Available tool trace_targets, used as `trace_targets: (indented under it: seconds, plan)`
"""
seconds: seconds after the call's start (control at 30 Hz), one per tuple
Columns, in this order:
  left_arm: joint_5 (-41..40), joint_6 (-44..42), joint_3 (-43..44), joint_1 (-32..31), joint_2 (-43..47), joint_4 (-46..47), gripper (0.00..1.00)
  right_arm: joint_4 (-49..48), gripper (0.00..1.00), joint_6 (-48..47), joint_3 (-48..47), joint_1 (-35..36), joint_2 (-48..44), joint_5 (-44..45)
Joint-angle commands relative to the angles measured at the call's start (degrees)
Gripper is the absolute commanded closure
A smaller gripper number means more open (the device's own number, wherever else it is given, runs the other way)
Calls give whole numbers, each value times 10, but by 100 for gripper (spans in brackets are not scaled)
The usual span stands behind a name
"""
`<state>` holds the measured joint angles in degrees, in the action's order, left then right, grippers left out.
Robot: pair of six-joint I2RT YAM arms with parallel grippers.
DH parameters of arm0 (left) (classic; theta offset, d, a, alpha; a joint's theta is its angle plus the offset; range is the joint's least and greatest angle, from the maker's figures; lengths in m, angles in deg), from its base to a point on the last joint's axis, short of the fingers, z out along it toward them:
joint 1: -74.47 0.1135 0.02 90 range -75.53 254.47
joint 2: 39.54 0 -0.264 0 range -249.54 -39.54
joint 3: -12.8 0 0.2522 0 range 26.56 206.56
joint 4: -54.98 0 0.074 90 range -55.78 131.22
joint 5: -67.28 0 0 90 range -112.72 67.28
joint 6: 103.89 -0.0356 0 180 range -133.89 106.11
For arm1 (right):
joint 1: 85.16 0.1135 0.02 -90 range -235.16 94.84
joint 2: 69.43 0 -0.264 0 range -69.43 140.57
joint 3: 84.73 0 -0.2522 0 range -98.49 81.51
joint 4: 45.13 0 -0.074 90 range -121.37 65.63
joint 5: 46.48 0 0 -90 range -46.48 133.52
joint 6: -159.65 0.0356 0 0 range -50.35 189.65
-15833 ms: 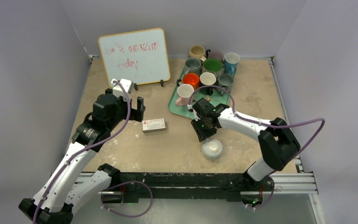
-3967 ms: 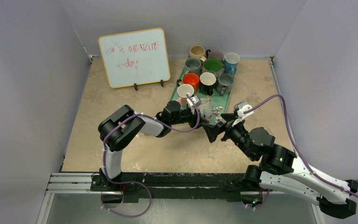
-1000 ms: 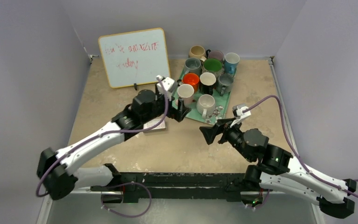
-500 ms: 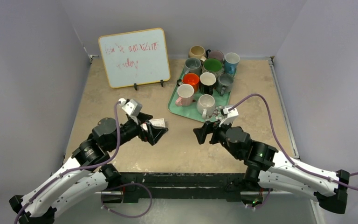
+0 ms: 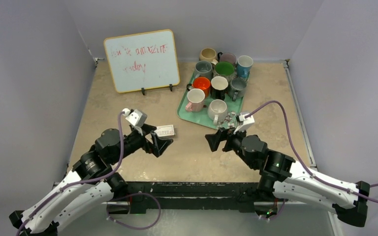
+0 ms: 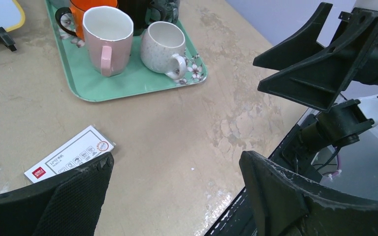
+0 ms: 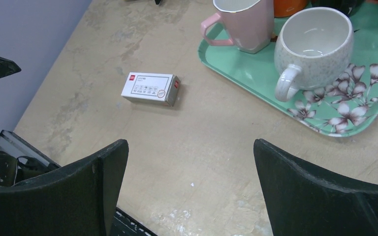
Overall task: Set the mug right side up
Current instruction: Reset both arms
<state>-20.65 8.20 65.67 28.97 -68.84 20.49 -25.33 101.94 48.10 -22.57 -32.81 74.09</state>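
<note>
The speckled white mug (image 5: 217,110) stands upright, mouth up, on the near part of the green floral tray (image 5: 181,111), with its handle toward the front. Both wrist views show it empty (image 6: 163,44) (image 7: 311,42). My left gripper (image 5: 161,144) hovers open over bare table left of centre, well short of the tray, with nothing between its fingers (image 6: 176,160). Facing it from the right, my right gripper (image 5: 211,141) is also open and empty (image 7: 191,145), just in front of the tray's near edge.
A small white box (image 5: 164,131) lies on the table beside my left fingers. A pink mug (image 5: 195,100) and several other mugs fill the tray. A whiteboard (image 5: 141,60) stands at the back left. Grey walls close in both sides.
My left arm has drawn back from the tray's left edge toward the front left and is fully open. The right gripper has risen and opened. The mug, earlier upside down on the table, now stands upright on the tray.
</note>
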Motion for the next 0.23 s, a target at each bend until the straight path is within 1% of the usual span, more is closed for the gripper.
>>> trace_targets:
  seconds: [0.0,0.2]
  plan:
    - [-7,6,-11,1,14,2,0,-18,1,-5,-20,-1,5,22]
    - [-11,4,-13,1,27,-9,0,-14,1,0,-28,-1,26,27]
